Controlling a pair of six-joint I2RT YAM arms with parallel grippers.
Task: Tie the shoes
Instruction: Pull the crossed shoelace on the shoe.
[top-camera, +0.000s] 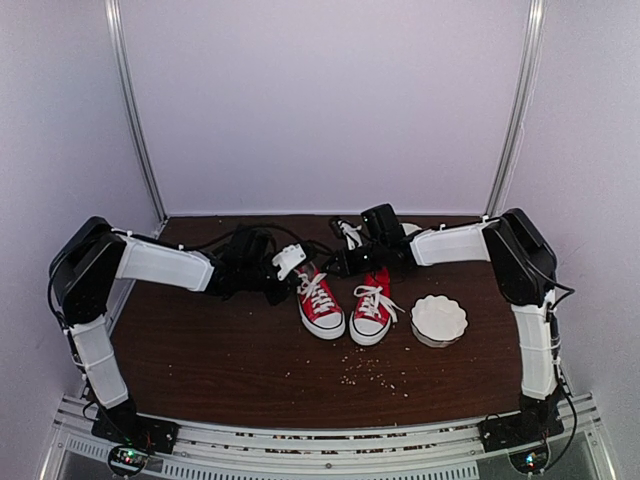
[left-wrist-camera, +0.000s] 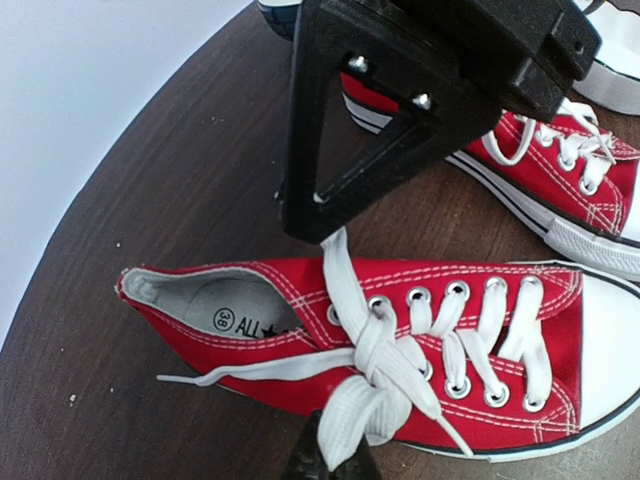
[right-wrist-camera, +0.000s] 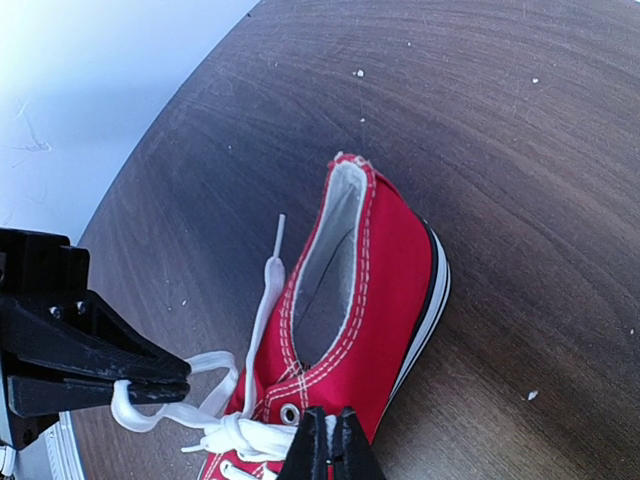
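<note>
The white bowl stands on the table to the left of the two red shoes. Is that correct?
Not quite. The white bowl stands on the table to the right of the two red shoes, not to the left, as the top view shows.

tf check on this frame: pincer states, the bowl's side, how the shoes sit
1. The left pincer is shut on a white lace. True.
2. The right pincer hangs open, clear of the shoes. False: it is shut on a lace of the same shoe.
3. The bowl sits left of the shoes. False: it sits to their right.
4. The shoes stand upright, side by side. True.
</note>
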